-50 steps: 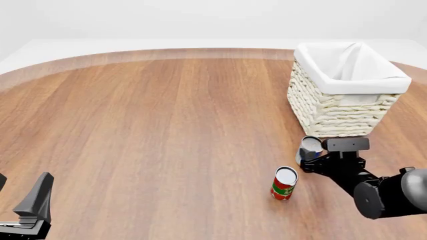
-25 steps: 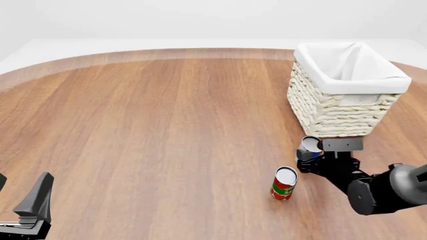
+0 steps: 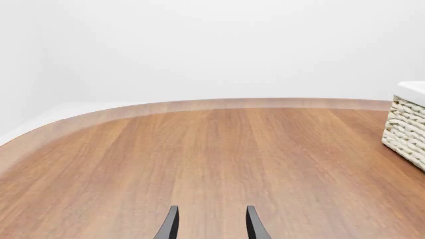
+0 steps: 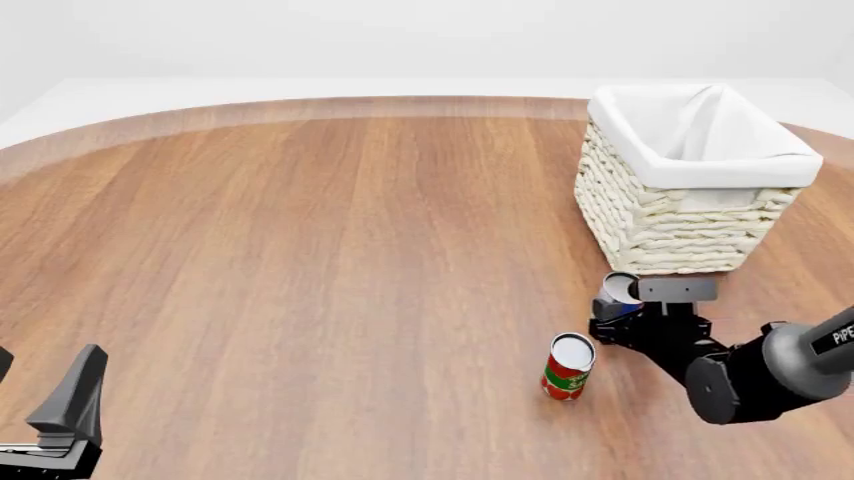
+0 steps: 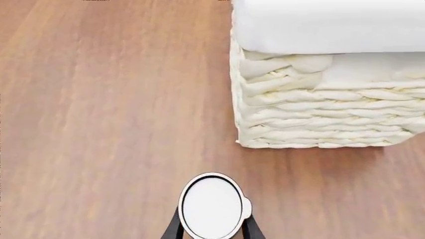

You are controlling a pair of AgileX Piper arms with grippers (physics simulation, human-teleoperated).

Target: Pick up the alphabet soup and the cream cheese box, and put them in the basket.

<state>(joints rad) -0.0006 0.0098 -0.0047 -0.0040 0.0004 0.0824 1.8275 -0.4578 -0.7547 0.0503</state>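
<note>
Wooden brown bench [image 4: 334,260] held a red and green can beside my right tool [image 5: 212,226], which was clamped on the small silver-topped alphabet soup can [image 5: 212,206], near the woven cream basket [image 5: 319,119]. I judged the can rigid, light, slippery, best held mid-body.

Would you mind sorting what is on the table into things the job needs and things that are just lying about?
Needed for the job:
alphabet soup, between the right gripper fingers
basket
The cream cheese box does not show in any view.

Just lying about:
red and green can, standing near the soup
left gripper, open, holding nothing
</note>
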